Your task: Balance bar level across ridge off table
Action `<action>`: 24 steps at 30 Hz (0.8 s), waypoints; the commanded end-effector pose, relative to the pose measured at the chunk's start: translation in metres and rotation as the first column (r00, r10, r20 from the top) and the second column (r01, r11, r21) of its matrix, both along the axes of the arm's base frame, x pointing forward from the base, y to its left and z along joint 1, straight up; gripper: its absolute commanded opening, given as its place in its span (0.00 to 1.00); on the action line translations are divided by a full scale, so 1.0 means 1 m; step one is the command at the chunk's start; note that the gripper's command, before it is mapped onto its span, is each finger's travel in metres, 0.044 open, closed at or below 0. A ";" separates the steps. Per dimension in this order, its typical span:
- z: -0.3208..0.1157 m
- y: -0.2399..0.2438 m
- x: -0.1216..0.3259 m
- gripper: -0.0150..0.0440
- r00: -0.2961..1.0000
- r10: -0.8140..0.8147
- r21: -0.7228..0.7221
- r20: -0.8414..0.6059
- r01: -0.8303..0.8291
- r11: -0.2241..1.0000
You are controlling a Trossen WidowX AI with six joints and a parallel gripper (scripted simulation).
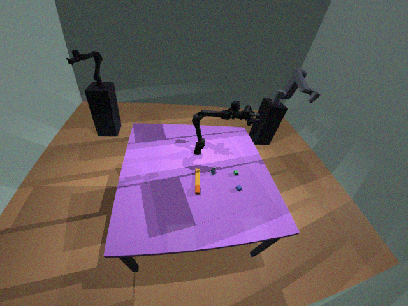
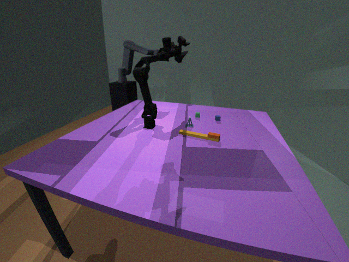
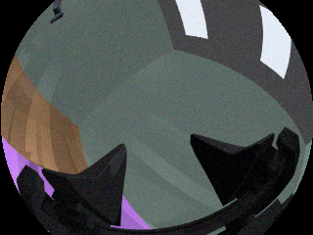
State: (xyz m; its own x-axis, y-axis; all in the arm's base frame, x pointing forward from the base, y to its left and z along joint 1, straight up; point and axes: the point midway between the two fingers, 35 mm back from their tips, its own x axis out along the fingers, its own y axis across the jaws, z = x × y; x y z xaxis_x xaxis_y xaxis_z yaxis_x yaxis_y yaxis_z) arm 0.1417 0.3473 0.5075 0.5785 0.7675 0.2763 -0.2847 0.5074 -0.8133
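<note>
- Between my two dark fingertips there is only empty air: my pincer (image 3: pixel 159 170) is released, spread fairly wide, and grasping nothing.
- Around my pincer, the wrist view shows grey-green wall, a strip of wooden floor and a sliver of purple; no task item appears in it.
- Under my pincer, far below, lies the far edge of the purple table (image 2: pixel 253 197); I am raised high (image 2: pixel 180 54) and stretched away from my own base.
- Below and back toward the table's middle stands the ridge (image 2: pixel 189 122), a small dark peaked frame, upright, well apart from my pincer.
- Just beyond the ridge lies the bar (image 2: pixel 199 135), long and yellow with an orange block at one end, flat on the table surface and not touching the ridge.
- Off to one side of the ridge sit a green cube (image 2: pixel 197 114) and a blue cube (image 2: pixel 217 117), also far beneath me.
- Progress, as I judge it: nothing is done yet. The bar is untouched; I must descend, grasp it, lay it level across the ridge, and let go.
</note>
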 end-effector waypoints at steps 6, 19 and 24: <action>-0.028 -0.006 0.047 0.79 0.993 -0.110 -0.157 0.035 0.115 0.981; -0.072 -0.022 0.105 0.79 0.968 -0.229 -0.396 0.104 0.252 0.883; -0.096 -0.034 0.130 0.79 0.955 -0.259 -0.516 0.146 0.297 0.803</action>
